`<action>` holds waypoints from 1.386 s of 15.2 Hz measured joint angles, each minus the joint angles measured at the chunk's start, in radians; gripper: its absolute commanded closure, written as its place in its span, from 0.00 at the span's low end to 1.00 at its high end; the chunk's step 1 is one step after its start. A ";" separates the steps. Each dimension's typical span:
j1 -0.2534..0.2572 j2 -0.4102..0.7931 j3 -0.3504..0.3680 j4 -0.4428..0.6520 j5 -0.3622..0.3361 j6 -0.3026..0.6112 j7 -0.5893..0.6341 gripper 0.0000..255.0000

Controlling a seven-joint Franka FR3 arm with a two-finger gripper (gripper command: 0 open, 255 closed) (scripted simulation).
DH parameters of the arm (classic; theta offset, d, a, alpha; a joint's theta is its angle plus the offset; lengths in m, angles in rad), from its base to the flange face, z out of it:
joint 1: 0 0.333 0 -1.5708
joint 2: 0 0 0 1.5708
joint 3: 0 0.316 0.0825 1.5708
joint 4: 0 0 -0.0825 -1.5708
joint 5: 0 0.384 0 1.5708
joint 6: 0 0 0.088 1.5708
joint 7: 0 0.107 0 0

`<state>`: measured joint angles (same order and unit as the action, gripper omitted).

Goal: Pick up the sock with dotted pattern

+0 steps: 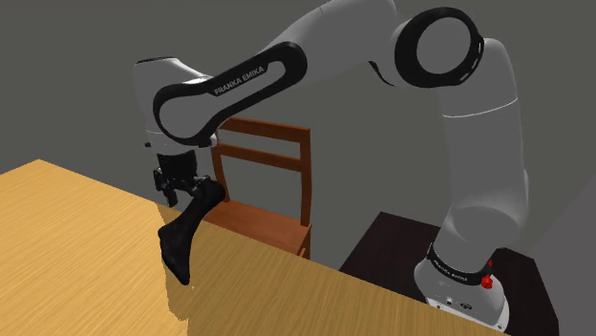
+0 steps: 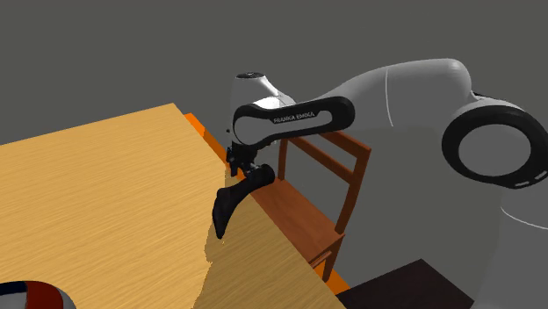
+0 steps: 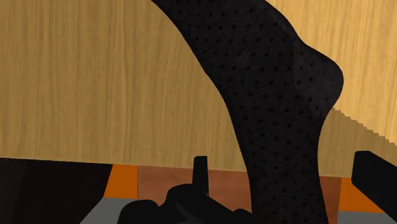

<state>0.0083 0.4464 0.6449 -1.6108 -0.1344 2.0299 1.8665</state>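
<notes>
The dotted sock is black with a fine dot pattern and stands tilted at the wooden table's edge. Its lower tip is down at the tabletop and its upper end is up at my gripper. In the second exterior view the sock hangs below the gripper in the same way. Seen from the wrist, the sock passes between my fingers; the gripper is open, and one black fingertip stands clear of the fabric.
A brown wooden chair stands just beyond the table edge, close behind the gripper. Something orange lies below the table, beyond its edge. A red, white and blue object lies at the second exterior view's lower left. The arm's base sits on a dark stand.
</notes>
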 measured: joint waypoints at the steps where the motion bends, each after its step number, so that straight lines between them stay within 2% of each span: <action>1: 0.012 0.022 -0.008 0.022 -0.008 -0.001 0.021 0.00; 9: 0.032 0.085 -0.032 0.001 -0.039 0.078 0.047 0.00; 10: 0.032 0.087 -0.033 0.001 -0.040 0.080 0.047 1.00; 21: 0.032 0.086 -0.033 0.003 -0.040 0.079 0.048 1.00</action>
<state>0.0408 0.5322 0.6120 -1.6078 -0.1739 2.1084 1.9141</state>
